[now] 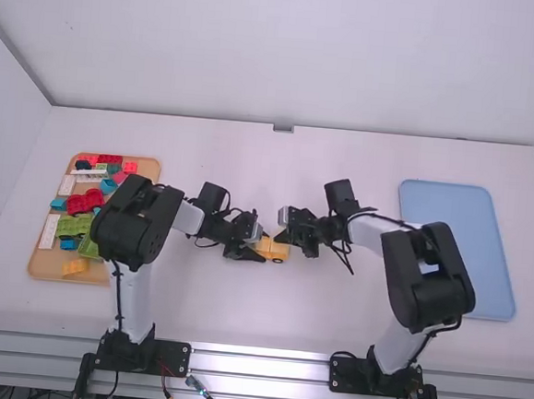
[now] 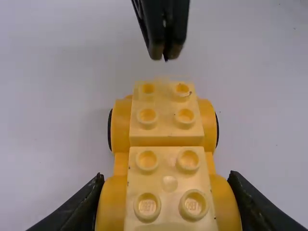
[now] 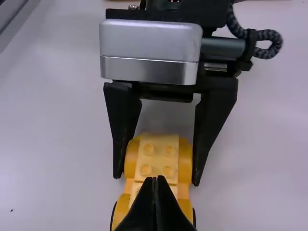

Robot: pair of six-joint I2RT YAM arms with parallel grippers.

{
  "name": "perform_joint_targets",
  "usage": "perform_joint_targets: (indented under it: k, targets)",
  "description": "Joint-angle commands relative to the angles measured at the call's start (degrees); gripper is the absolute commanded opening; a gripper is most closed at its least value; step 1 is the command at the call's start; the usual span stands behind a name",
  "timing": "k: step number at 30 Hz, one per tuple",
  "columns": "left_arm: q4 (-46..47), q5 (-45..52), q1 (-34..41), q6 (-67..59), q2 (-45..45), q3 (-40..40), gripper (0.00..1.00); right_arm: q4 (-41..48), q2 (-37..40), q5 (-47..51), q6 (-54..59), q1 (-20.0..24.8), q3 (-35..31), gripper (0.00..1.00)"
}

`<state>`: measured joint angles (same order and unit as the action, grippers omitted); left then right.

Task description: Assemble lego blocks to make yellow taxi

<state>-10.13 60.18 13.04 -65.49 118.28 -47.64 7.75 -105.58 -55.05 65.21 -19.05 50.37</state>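
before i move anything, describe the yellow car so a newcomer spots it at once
Start mid-way across the white table, at the left gripper. The yellow car is between its fingers, with a studded top and black wheels. Unlike the yellow block in the tray, it is gripped.

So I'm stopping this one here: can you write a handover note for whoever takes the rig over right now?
Left tool: shut on the yellow car body, gripping its sides at one end, mid-table.
Right tool: shut, near the body's other end, nothing between its fingers.
Parts: a yellow piece lies in the orange tray with other coloured blocks.
Done: wheeled body with studded top.
Left: the top studs are bare; probably the yellow piece goes on there.
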Motion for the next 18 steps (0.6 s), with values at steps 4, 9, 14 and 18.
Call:
perform_joint_targets:
  k: [4, 9, 14, 18]
  targets:
    - [0.04, 0.24, 0.46, 0.11, 0.28, -0.74, 0.39, -4.33, -0.90, 3.63, -3.74, -1.81, -2.89, 0.00]
    - [0.02, 0.26, 0.48, 0.15, 0.28, -0.72, 0.39, -9.35, -0.90, 7.10, -8.41, -2.43, -5.92, 0.00]
    - [0.00, 0.24, 0.42, 0.13, 0.28, -0.72, 0.38, -9.49, -0.90, 7.10, -8.24, -1.81, -7.13, 0.00]
    - [0.02, 0.28, 0.46, 0.13, 0.28, -0.72, 0.38, -10.86, -0.90, 7.08, -8.61, -1.49, -8.28, 0.00]
